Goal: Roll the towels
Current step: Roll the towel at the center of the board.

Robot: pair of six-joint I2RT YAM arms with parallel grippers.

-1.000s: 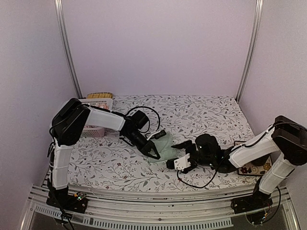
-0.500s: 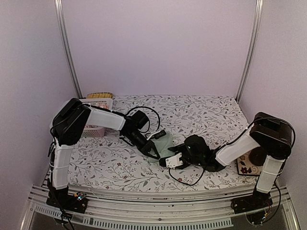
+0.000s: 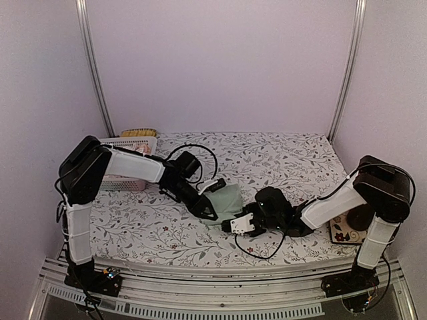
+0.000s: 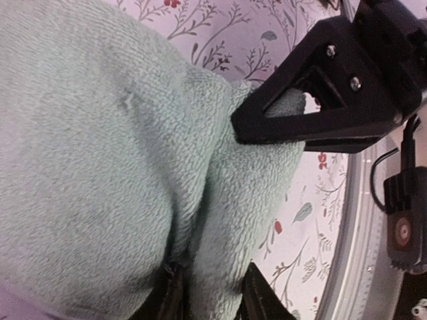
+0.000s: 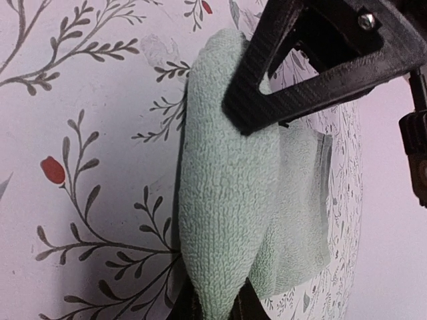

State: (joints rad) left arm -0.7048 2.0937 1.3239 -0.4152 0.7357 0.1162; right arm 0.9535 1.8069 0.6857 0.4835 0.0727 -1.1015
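Pale mint green terry-cloth towel (image 3: 225,199) lies bunched near the middle of the desk (image 3: 287,157), toward the near edge, on the floral-print cover. It is not flat but doubled over itself. The right wrist view shows one thick rounded fold standing proud of the cover, with a thinner flap beside it. In the left wrist view the green pile fills most of the frame, with a deep crease running down it.

Right jaws: at the towel's near right corner, closed on the thick fold, the cloth squeezed narrow between them.

Left jaws: at the towel's left edge, set part-way apart with a fold of cloth between them. Cannot tell whether they grip it or only bracket it.

Left arm (image 3: 130,165) reaches in from the left. Right arm (image 3: 327,208) lies low from the right. The two sets of jaws are near each other.

White plastic lattice basket (image 3: 123,183) stands at the far left, partly behind the left arm, well apart from the towel.
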